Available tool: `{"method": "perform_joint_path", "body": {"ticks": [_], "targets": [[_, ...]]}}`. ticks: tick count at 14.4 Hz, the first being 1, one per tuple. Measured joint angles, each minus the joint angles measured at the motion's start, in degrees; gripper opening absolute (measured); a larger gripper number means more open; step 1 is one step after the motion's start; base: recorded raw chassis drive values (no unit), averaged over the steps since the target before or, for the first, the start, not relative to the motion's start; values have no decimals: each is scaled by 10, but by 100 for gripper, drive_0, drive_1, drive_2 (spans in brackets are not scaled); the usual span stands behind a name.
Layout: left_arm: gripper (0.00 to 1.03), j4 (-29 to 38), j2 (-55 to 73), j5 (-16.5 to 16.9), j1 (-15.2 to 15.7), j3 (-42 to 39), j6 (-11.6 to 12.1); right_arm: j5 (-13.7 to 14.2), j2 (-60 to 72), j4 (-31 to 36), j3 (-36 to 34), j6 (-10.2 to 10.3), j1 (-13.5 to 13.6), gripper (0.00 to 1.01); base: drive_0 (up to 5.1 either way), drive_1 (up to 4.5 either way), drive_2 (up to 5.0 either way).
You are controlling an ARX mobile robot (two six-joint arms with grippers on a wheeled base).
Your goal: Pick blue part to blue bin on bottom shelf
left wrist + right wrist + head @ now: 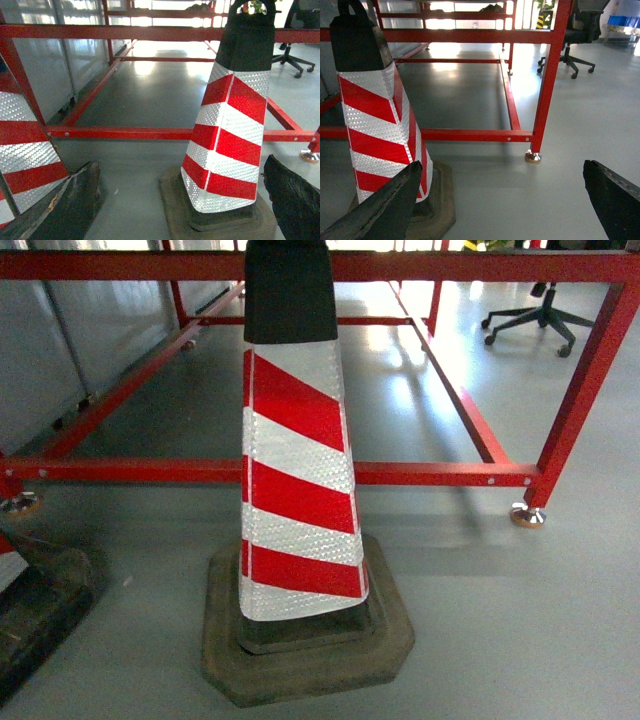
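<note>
Left gripper (180, 200): jaws wide open, two dark worn fingers (70, 205) at the bottom corners of the left wrist view, holding nothing, touching nothing. Between them sits a red-and-white striped traffic cone (227, 135) on its dark rubber base, near, right of centre. A second striped cone (22, 155) shows at the left edge, just behind the left finger.

Right gripper (502, 200): jaws also spread wide, fingers (387, 207) at the bottom corners of the right wrist view, empty, mostly bare grey floor (490, 195) between them. The cone stands just behind the left finger.

Head view: cone fills the centre, near, upright, black top, octagonal base (310, 650) on the floor. Behind it a red metal frame (430, 474) with low rails and a levelling foot at right. Office chair (535, 315) far right. Neither gripper shows in the head view.

Blue part, blue bin, bottom shelf: not in any view. Something blue at far top right of the right wrist view, too small to tell.
</note>
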Motion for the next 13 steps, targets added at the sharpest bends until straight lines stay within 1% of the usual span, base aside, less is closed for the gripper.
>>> {"method": "perform_joint_path", "body": {"ticks": [13], "targets": [[98, 0, 0, 0, 0, 0, 0, 0, 0, 0, 0, 0, 0, 98, 0, 0, 0]]}}
